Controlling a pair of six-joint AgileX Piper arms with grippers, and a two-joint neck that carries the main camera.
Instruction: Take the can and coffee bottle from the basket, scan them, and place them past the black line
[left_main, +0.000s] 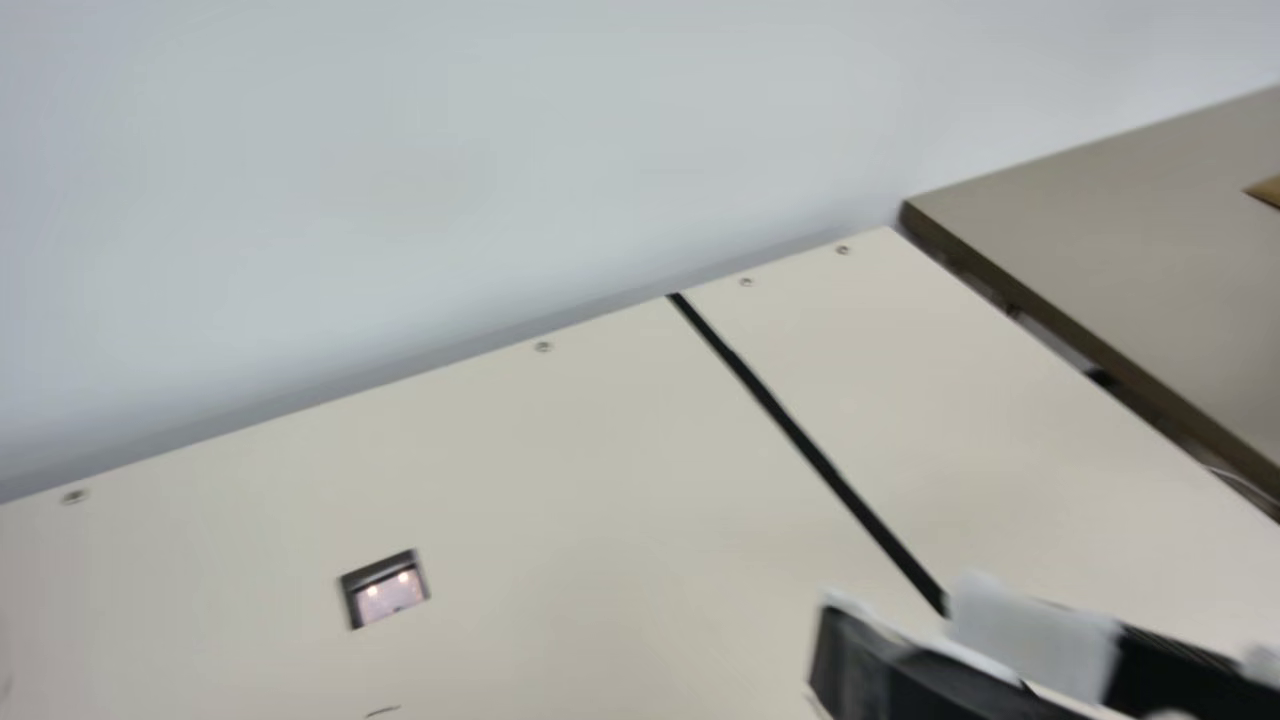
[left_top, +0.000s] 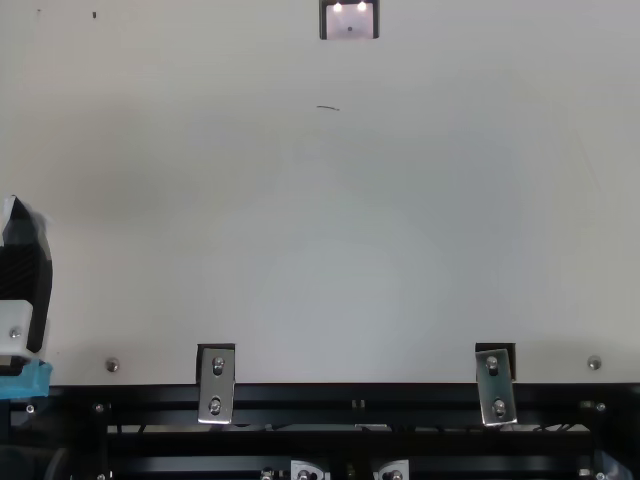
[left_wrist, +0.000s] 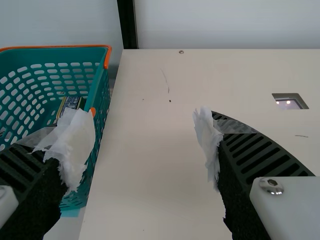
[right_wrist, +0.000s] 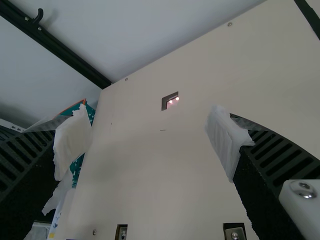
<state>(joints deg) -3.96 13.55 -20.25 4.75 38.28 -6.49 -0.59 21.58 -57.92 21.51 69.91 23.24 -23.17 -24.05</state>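
Observation:
In the main view my right gripper (left_main: 905, 615) is at the lower right, beside the black line (left_main: 810, 450); its wrist view shows the gripper (right_wrist: 149, 132) open, nothing between its white-wrapped fingertips. My left gripper (left_top: 14, 212) is at the top view's left edge. In its wrist view the gripper (left_wrist: 142, 132) stands open and empty, one finger in front of the teal basket (left_wrist: 102, 107), the other over bare table. Inside the basket a dark, gold-edged item (left_wrist: 71, 103) shows partly behind that finger; I cannot tell if it is the can or the coffee bottle. The scanner window (left_main: 390, 592) is set in the table.
The cream table (left_top: 330, 230) has small screws along its far edge. Two metal brackets (left_top: 216, 385) and a black frame (left_top: 340, 397) line its near edge. A pale wall (left_main: 400, 180) rises behind, and a brown-grey surface (left_main: 1130, 210) lies beyond the table's right side.

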